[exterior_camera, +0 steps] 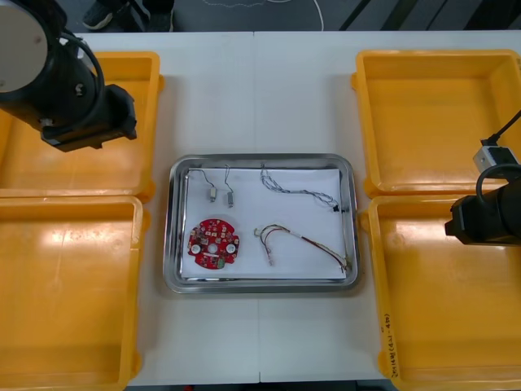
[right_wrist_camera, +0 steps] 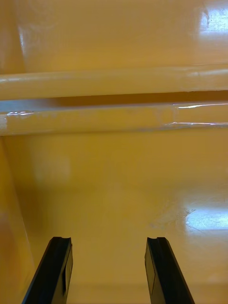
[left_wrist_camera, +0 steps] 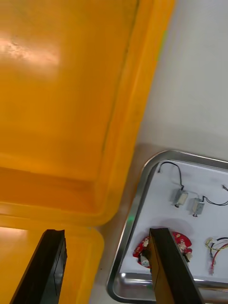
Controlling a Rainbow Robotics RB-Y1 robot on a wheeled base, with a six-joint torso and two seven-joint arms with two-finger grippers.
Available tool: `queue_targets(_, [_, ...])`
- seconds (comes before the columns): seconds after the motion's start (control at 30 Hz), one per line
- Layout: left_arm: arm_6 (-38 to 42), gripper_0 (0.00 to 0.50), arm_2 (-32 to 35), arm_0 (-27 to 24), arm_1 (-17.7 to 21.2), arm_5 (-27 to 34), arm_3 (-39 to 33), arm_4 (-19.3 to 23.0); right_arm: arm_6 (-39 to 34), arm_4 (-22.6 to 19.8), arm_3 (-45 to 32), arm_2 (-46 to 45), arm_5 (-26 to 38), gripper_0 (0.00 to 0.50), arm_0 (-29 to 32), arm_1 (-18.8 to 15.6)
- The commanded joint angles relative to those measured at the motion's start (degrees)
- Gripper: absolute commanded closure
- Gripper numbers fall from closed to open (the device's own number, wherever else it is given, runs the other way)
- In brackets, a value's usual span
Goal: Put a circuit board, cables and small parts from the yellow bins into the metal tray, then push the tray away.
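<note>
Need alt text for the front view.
Metal tray at table centre holds a red circuit board, two small metal parts and two cables. Four yellow bins flank it; left arm over the far left bin, right arm over the near right bin.

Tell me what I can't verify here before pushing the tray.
- Circuit board: left wrist view, the left gripper's finger covers its middle.
- Red and yellow cable: same view, cut off by the picture's edge.
- Small metal parts: front view, too small to tell their kind.
- Far left yellow bin: front view, the left arm covers part of its floor.
</note>
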Motion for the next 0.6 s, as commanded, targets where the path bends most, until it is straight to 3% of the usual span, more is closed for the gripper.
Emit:
queue_targets(0.03, [-11.97,0.0,6.96,4.87,3.98,0.44,-3.51,1.37,-0.47,-0.49,-2.03,1.51,0.21,0.056,0.7,0.56])
queue_targets(0.47, [-23.22,0.0,19.79,19.55,4.51,0.44,-9.66,1.98,2.35,-1.55,-7.04,7.31,0.21,0.056,-0.09,-1.02])
queue_targets(0.6, [-24.09,0.0,21.99,22.98,4.42,0.44,-12.03,2.33,6.74,-2.25,-9.15,9.24,0.21,0.056,-1.41,-1.28])
